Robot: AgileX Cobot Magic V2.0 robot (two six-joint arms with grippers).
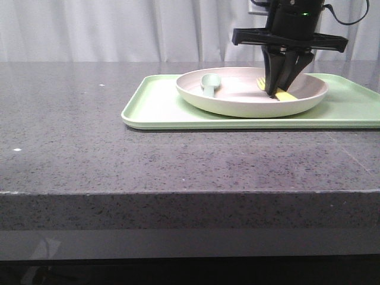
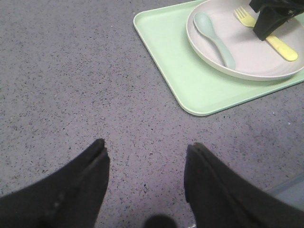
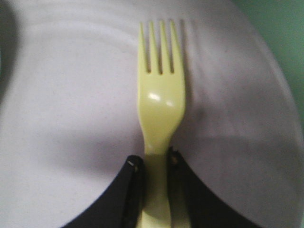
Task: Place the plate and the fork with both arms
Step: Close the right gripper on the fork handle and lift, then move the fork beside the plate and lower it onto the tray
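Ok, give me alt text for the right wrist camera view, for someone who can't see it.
Close-up of the right gripper with its fingers closed around the handle of a yellow fork, tines pointing away from the camera. The fork is over the pale pinkish plate, with a sliver of green tray at one corner.

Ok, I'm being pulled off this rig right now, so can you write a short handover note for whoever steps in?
Right gripper: down in the plate, jaws closed around the handle of the fork. The fork appears to lie on the plate, beside the spoon.
Left gripper: open, holding nothing, over bare table away from the tray.
Plate: sits on the tray.
Done: plate is placed; fork is gripped.
Left: move the fork off the plate with the right gripper and let go of it, then lift that arm clear.
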